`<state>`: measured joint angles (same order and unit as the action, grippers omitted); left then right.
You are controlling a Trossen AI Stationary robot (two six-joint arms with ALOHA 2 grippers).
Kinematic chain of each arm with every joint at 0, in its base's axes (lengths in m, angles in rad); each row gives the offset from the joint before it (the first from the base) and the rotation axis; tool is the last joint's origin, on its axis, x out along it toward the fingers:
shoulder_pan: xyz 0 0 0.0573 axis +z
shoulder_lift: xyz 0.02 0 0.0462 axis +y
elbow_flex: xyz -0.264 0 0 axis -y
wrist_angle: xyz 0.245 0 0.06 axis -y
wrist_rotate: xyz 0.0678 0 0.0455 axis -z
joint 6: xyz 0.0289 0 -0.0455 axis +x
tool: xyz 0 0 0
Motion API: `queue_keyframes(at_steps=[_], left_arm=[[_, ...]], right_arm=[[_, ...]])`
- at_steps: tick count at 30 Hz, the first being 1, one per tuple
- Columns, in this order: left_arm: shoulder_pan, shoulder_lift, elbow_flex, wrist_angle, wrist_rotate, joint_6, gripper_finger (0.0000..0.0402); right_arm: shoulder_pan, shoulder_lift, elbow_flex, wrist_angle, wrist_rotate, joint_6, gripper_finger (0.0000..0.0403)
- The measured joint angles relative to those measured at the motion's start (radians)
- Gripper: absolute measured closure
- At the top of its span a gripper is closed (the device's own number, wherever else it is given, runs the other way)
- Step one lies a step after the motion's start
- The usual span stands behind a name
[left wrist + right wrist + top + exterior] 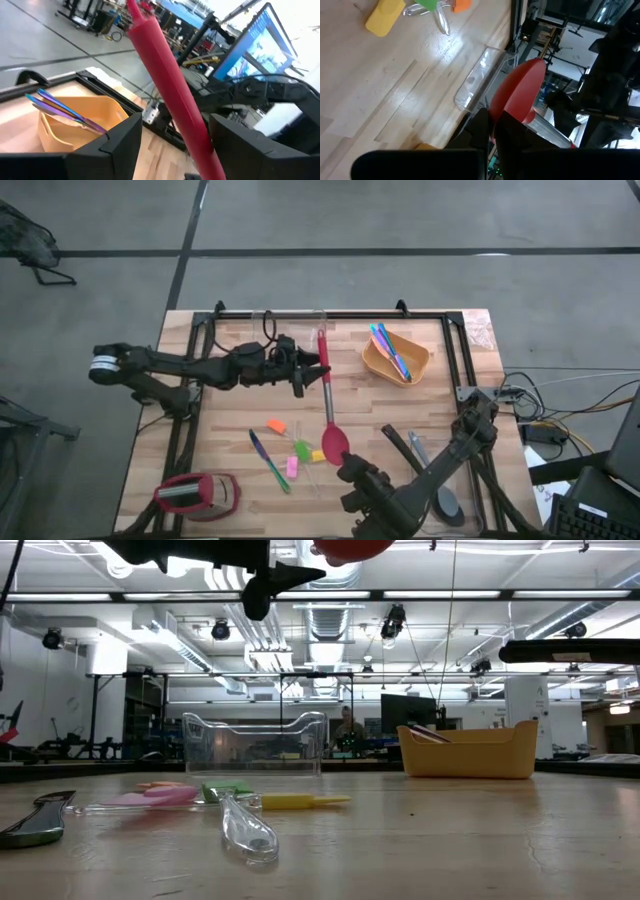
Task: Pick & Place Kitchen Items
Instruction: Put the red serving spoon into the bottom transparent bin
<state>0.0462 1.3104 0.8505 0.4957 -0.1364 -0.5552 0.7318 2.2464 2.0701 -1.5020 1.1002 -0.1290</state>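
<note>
Presently the right gripper point(345, 463) sits near the front middle of the table, its fingers point(482, 131) pinched together on the broad head of the red spatula point(327, 405). The spatula is lifted off the wood; in the low view its red head shows at the top edge, well above the tabletop. Its silver shaft runs away from the right gripper toward the far rail, ending in a red handle.

At that handle stands the left gripper point(310, 370), reached in from the left side. Its jaws are spread wide, one finger on each side of the handle; the left wrist view shows the red handle passing between the two dark fingers point(120, 142) with a gap on both sides, so no grasp is made there.

Beyond the left gripper, toward the far right of the table, an orange bowl point(380, 362) holds thin blue, pink and purple cutlery point(390, 350). A clear tub point(255, 745) stands at the far rail near the spatula handle.

Left of the right gripper, small pieces lie on the wood: an orange piece point(277, 426), a green piece point(302, 448), a yellow piece point(317, 455) and a pink piece point(292, 467), with a blue-and-green utensil point(268, 459) beside them. A red-and-silver gadget point(198, 493) rests at the front left corner. A long black-handled utensil and a grey-blue spoon lie at the front right, partly under the right arm.
</note>
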Motion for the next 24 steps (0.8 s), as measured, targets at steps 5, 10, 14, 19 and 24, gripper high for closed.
queue_keyframes(at_steps=[5, 10, 14, 19, 24], left_arm=[[0.0, 0.002, 0.0, -0.011, 0.021, -0.001, 0.0173], [0.0, -0.004, 0.0, -0.009, 0.022, 0.007, 0.0222], [0.002, -0.004, 0.003, -0.011, 0.042, 0.005, 0.0283], [0.004, -0.005, 0.006, 0.002, 0.053, -0.021, 0.0332], [0.006, -0.006, 0.006, -0.001, 0.059, -0.008, 0.0323]], right_arm=[[-0.003, 0.0, 0.0, 0.001, -0.002, 0.019, 0.039], [-0.003, 0.0, 0.0, 0.002, -0.031, 0.024, 0.039], [-0.003, 0.0, 0.0, 0.004, -0.031, 0.017, 0.039], [-0.005, 0.0, -0.001, 0.006, -0.04, 0.011, 0.039], [-0.004, 0.0, -0.001, 0.015, -0.038, 0.021, 0.039]])
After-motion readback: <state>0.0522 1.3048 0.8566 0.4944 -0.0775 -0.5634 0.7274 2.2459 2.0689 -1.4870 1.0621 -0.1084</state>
